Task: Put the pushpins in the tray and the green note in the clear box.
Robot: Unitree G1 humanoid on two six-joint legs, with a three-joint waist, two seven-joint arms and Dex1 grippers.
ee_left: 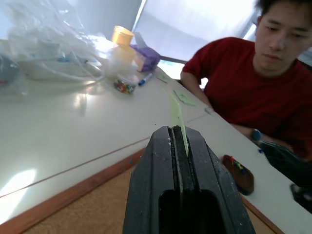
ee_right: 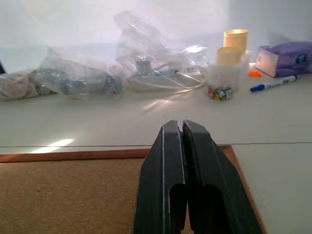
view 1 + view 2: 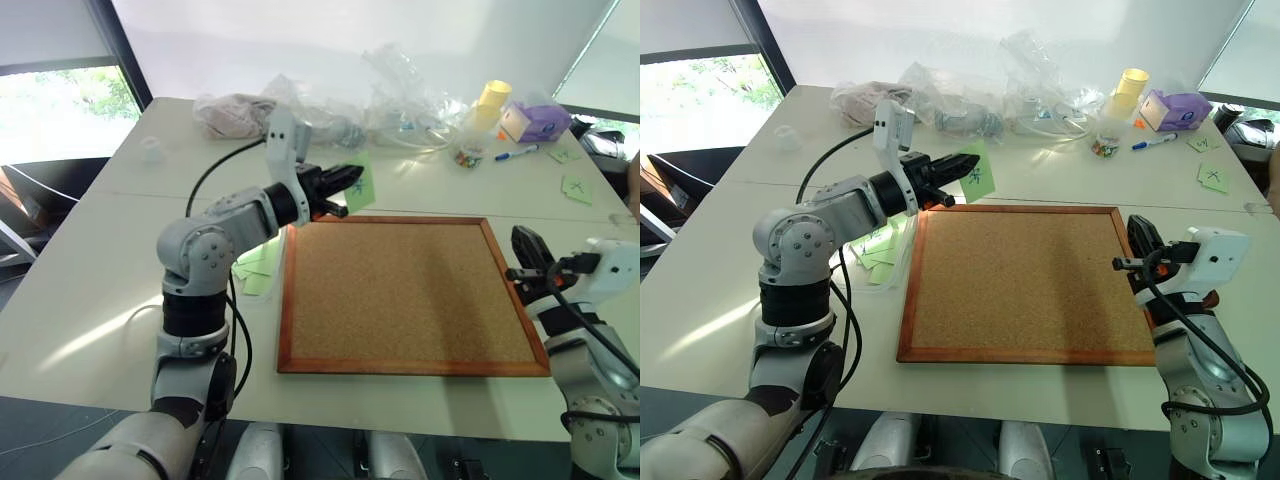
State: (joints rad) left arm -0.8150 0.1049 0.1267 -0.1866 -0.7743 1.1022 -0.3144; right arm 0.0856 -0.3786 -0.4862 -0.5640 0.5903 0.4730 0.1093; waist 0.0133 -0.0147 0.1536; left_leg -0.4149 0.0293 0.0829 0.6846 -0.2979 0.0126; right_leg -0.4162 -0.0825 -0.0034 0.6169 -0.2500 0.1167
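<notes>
The large corkboard (image 3: 410,290) has a rough, grainy, matt cork face inside a smooth reddish-brown wooden frame with a slight sheen. The pale table (image 3: 90,300) carrying it is smooth and faintly glossy, catching window glare. Along the table's far edge, crumpled clear plastic bags (image 3: 400,95) glint, thin and shiny. The thin pale-green paper note (image 3: 978,175) looks matt. The small dark-brown tray (image 1: 240,174) is smooth with a dull shine. The left gripper (image 1: 179,141) has matt black plastic fingers, lightly scuffed, as has the right gripper (image 2: 181,129).
</notes>
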